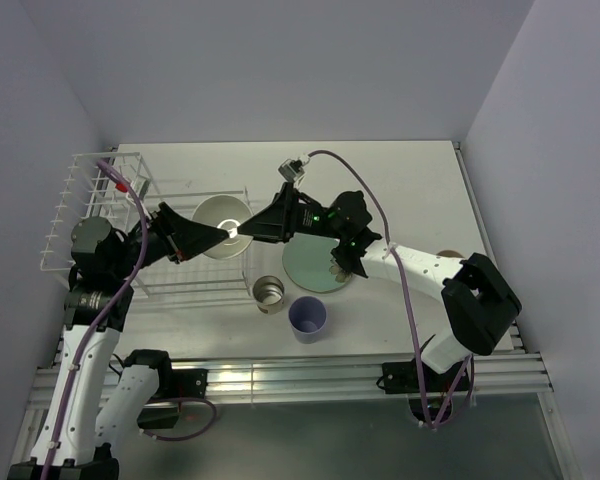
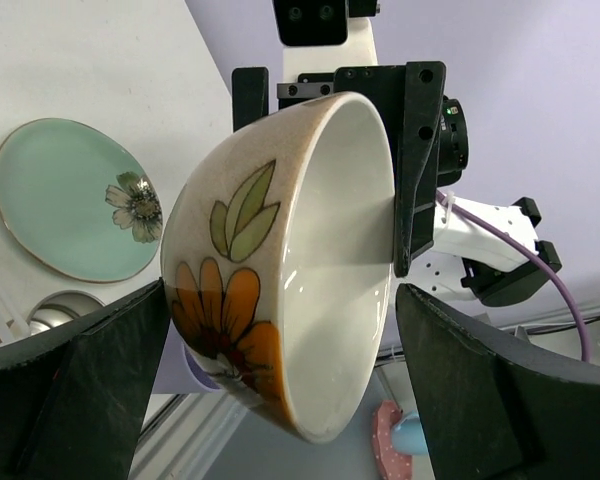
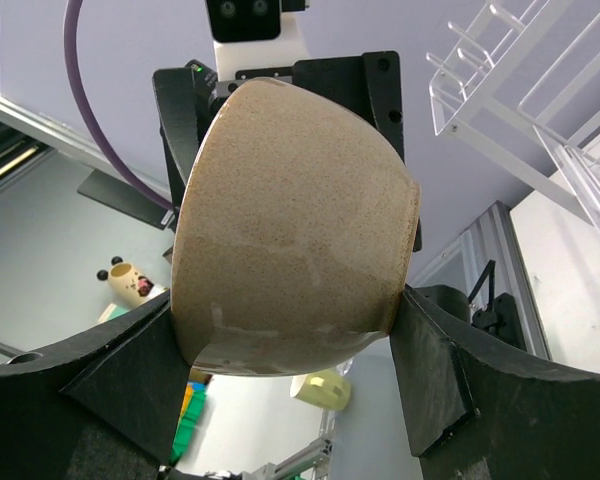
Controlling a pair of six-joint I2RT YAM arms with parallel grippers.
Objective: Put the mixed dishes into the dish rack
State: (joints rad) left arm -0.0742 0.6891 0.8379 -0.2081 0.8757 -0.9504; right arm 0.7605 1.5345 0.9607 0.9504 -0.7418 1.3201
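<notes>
The cream bowl, painted with an orange flower, hangs in the air upright over the right end of the white wire dish rack. My right gripper is shut on it, both pads pressed against its sides. My left gripper faces it from the left, open, with its fingers around the bowl and a gap on the rim side. The pale green plate, the steel cup and the lavender cup stand on the table.
A beige rim peeks out behind the right forearm. The plate lies directly under the right arm. The rack's upright tines run along its left side. Walls close the table on three sides.
</notes>
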